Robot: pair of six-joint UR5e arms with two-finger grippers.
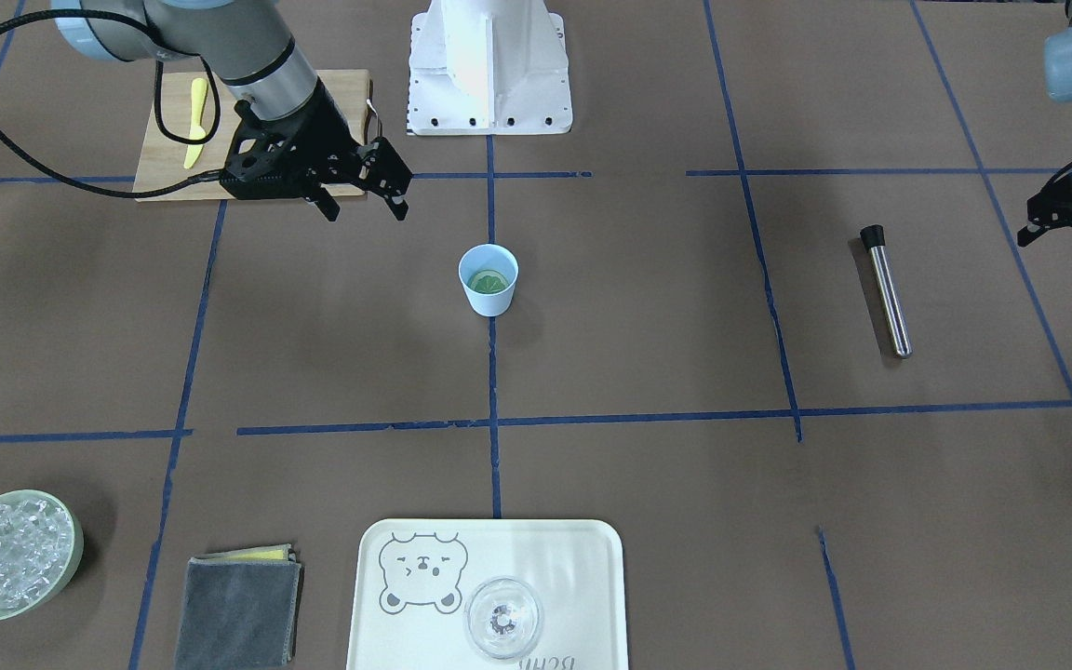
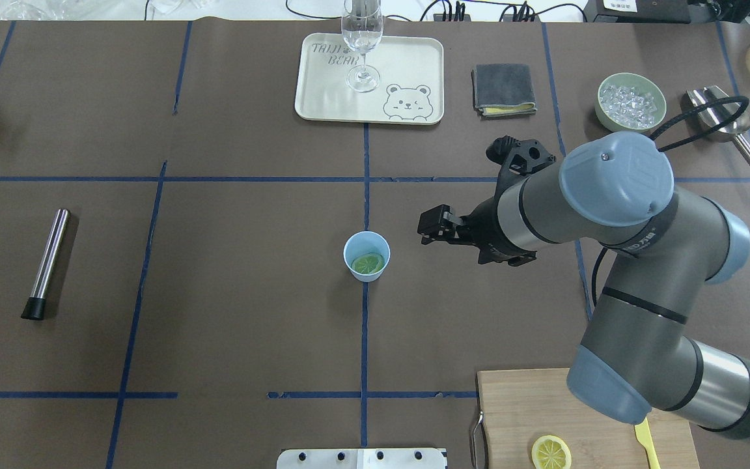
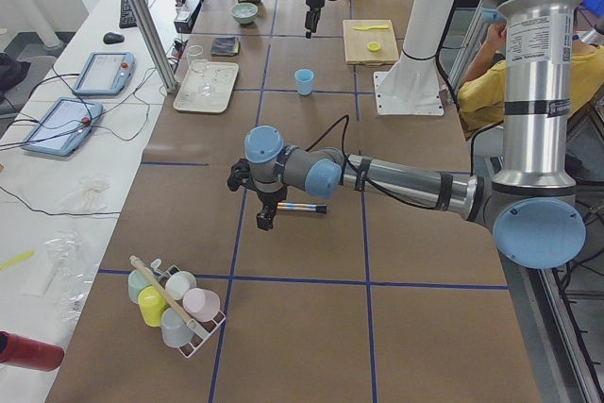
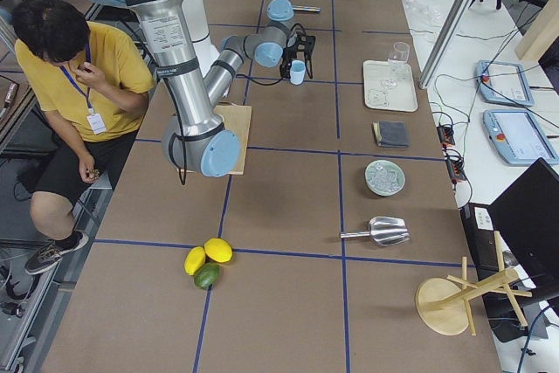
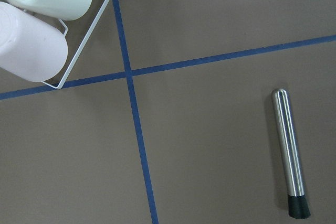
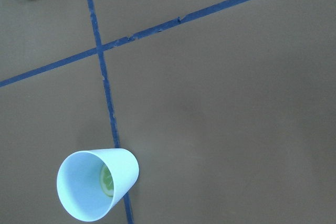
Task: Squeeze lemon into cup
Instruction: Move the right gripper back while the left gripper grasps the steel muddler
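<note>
The light-blue cup (image 1: 488,279) stands upright at the table's middle, on a blue tape line. A lime slice (image 2: 368,263) lies flat inside it, and it also shows in the right wrist view (image 6: 106,179) inside the cup (image 6: 94,190). A lemon slice (image 2: 551,452) lies on the wooden cutting board (image 2: 525,404). My right gripper (image 1: 365,214) is open and empty, raised beside the cup and apart from it. My left gripper (image 1: 1062,251) is open and empty, far off near the steel muddler (image 1: 885,290).
A yellow knife (image 1: 196,121) lies on the board. A cream tray (image 1: 592,558) with a clear glass (image 1: 503,619), a grey cloth (image 1: 238,609) and a green bowl of ice (image 1: 10,554) line the far edge. A rack of cups (image 3: 175,304) stands at the left end.
</note>
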